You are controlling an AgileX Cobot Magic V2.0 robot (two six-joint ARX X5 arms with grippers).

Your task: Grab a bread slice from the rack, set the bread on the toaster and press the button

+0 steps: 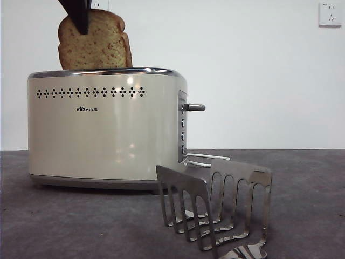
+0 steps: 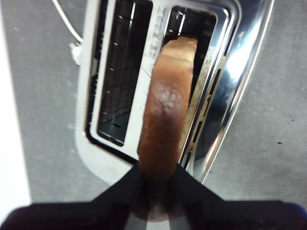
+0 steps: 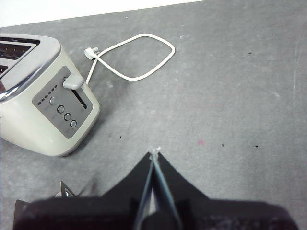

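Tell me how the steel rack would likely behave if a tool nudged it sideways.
The rack looks like thin sheet steel with open slots, so it is probably light and would slide across the table rather than resist. Its dividers stand tall and narrow, so a high push might tip it. The polished surface likely gives a poor grip.

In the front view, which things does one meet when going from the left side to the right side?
slice of bread held by the left gripper → toaster → button → rack → wall socket
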